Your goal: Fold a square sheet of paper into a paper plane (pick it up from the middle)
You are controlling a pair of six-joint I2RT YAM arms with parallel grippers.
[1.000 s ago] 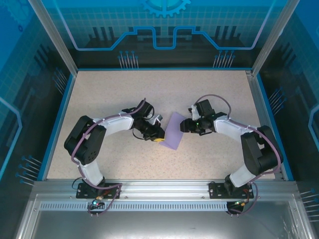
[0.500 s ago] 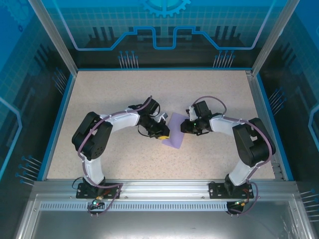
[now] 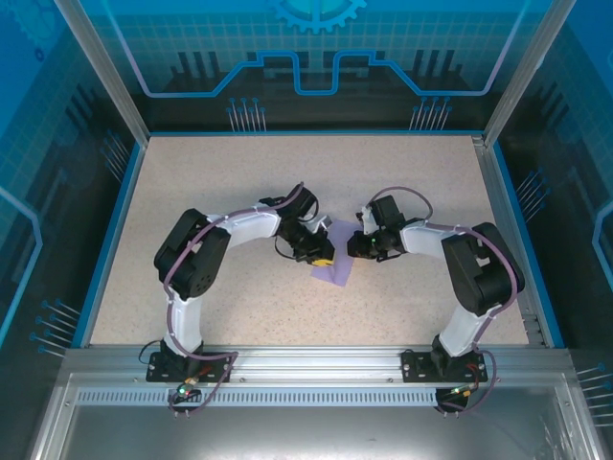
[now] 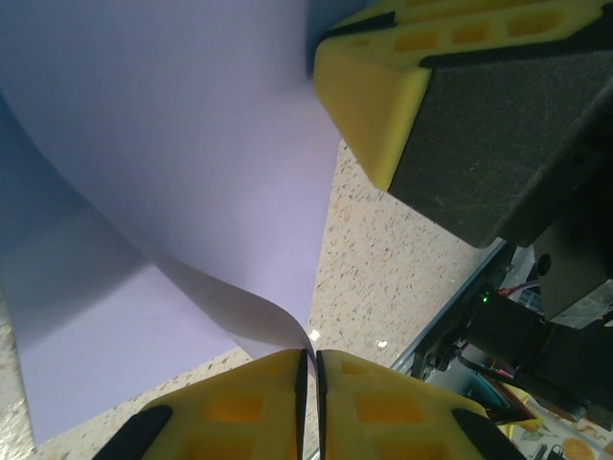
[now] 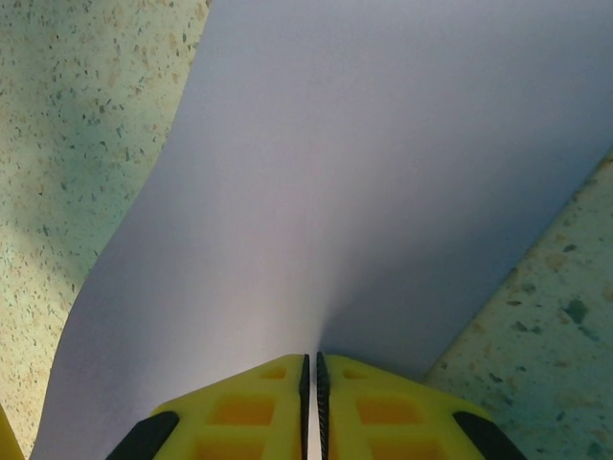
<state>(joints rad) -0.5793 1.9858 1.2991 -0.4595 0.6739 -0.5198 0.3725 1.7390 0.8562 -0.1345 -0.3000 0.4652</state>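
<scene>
square sheet of paper [image 5: 383,172] bows between claws. left claw [image 4: 306,369] pinched shut on one edge, right claw [image 5: 311,369] clamped on opposite edge. best: bring edges together evenly, light tension, no skew.

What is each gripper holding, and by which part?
Both hold the square sheet of paper: the left gripper pinches one edge, the right gripper pinches another edge.

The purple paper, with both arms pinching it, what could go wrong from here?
Tearing: the left gripper and right gripper each have jaws shut on the square sheet of paper, so pulling apart could rip it.
Stray crease: the sheet bows in a loose curl by the left jaws, so pressing now might crease it off-centre.
</scene>
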